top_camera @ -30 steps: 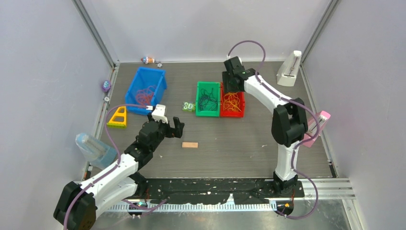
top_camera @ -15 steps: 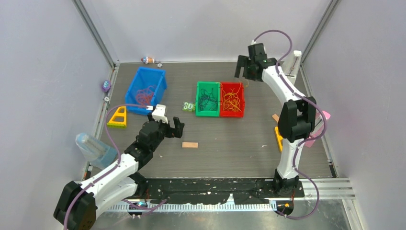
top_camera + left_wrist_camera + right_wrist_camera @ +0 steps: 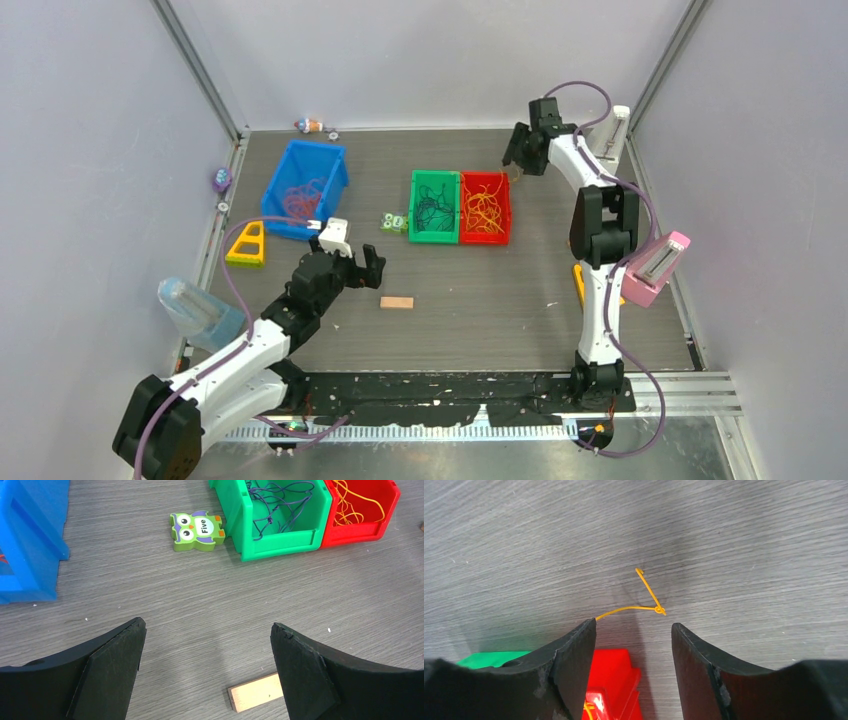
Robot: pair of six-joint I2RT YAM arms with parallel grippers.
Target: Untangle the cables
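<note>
The cables lie sorted in bins: dark strands in the green bin (image 3: 434, 207), orange and yellow ones in the red bin (image 3: 485, 210), red ones in the blue bin (image 3: 302, 190). One loose orange strand (image 3: 644, 598) with a small knot lies on the table past the red bin's corner (image 3: 616, 677). My right gripper (image 3: 634, 625) hovers over it, open, nothing between the fingers; the strand's near end runs behind the left finger. In the top view that gripper (image 3: 517, 160) is behind the red bin's far right corner. My left gripper (image 3: 207, 627) stands wide open and empty over bare table.
A wooden block (image 3: 252, 694) lies by my left gripper's right finger, and a green owl piece (image 3: 196, 530) sits beside the green bin (image 3: 280, 542). A yellow triangle (image 3: 247, 245), a clear bottle (image 3: 195, 308), a pink holder (image 3: 658, 268) and a white holder (image 3: 605, 145) line the sides.
My right arm swung from over the red bin back and right, to behind its far corner; its jaws went wide, then narrowed partway. The left arm stayed still.
</note>
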